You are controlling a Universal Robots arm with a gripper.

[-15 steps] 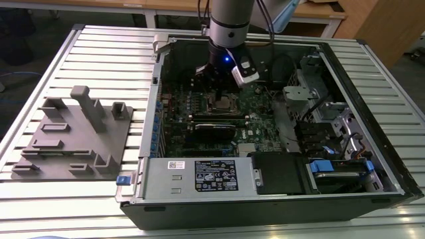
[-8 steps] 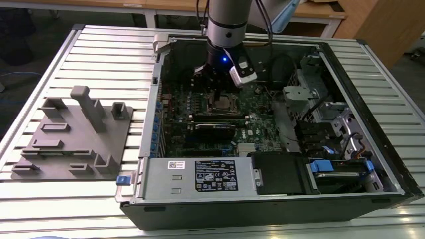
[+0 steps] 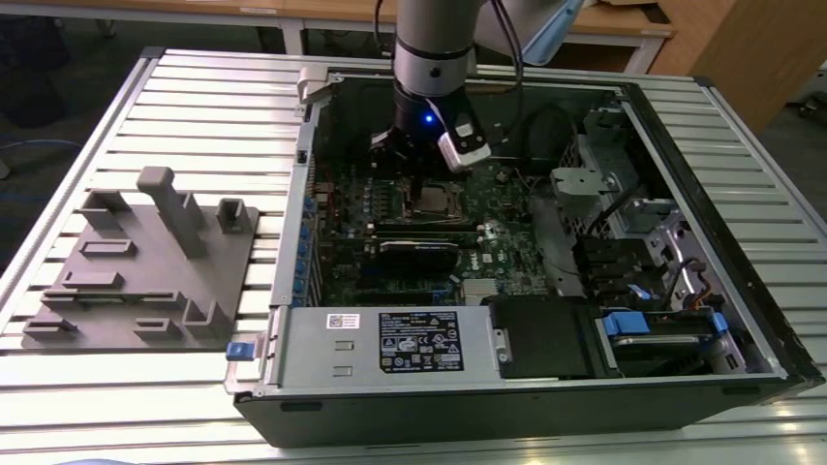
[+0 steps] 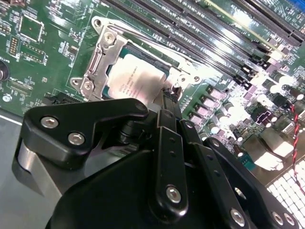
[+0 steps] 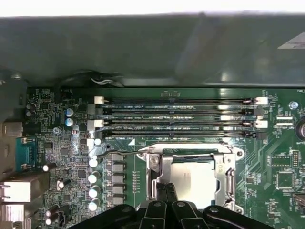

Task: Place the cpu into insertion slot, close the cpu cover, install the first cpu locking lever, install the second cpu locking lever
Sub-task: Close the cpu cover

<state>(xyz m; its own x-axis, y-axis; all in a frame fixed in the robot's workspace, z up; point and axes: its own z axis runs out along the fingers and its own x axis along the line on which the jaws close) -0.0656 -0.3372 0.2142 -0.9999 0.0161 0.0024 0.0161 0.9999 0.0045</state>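
The cpu (image 5: 193,175) lies flat in the insertion slot (image 3: 436,203), and its silver top (image 4: 133,81) shows in both wrist views. The cpu cover (image 5: 161,168) is down around it as a silvery frame (image 4: 101,55), with the chip visible through the cut-out. A thin metal lever rod (image 5: 190,145) runs along the socket edge beside the memory slots. My gripper (image 5: 167,190) hangs over one edge of the socket with its black fingers pressed together. Its tips (image 4: 170,94) touch the frame's rim, and my gripper (image 3: 413,170) is low inside the case.
Several long black memory slots (image 5: 176,117) lie just beyond the socket. A black expansion card (image 3: 420,254), the power supply (image 3: 387,341) and a drive bay with cables (image 3: 646,281) crowd the open case. A grey fixture block (image 3: 142,262) sits on the slatted table at the exterior view's left.
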